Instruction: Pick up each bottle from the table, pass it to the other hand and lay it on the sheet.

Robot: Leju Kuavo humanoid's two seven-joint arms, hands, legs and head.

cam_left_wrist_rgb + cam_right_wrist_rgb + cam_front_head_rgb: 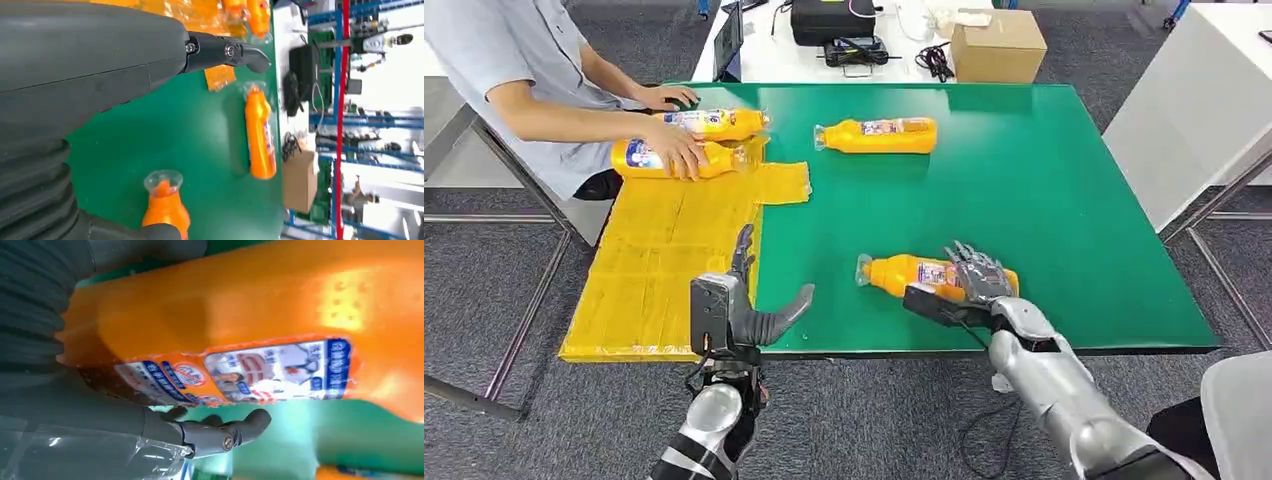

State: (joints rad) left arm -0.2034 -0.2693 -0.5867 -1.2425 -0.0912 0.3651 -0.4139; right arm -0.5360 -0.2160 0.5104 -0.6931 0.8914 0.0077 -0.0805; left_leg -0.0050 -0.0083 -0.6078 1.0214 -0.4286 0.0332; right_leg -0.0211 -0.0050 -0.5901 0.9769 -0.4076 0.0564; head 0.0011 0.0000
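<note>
**Right hand on the near bottle, left hand free**

I see my right hand (977, 276) laid over the near bottle (904, 272), which lies on its side on the green table (1064, 200), cap pointing left, close to the near edge. The fingers drape over the label end and the thumb sits on the near side. In the right wrist view the bottle's orange body (250, 305) is right up against the palm, with a finger (235, 432) curled beneath the label. I read that as the hand closed around the bottle, which from the head view looks to be resting on the table.

My left hand (749, 305) is at the near edge, where the yellow sheet (664, 260) meets the green. Its fingers are spread, thumb out to the right, and it holds nothing. From the left wrist view I look across the table past one dark finger (227, 52) and pick up the near bottle's cap (162, 181).

A second bottle (876, 135) lies on its side at the far middle of the table, clear of the sheet, cap to the left.

At the far left a seated person rests a hand (674, 150) on a third bottle (679, 160) lying at the sheet's far end. A fourth bottle (714, 122) lies just beyond it.

A cardboard box (997, 45) stands on the white table (774, 55) beyond.
</note>
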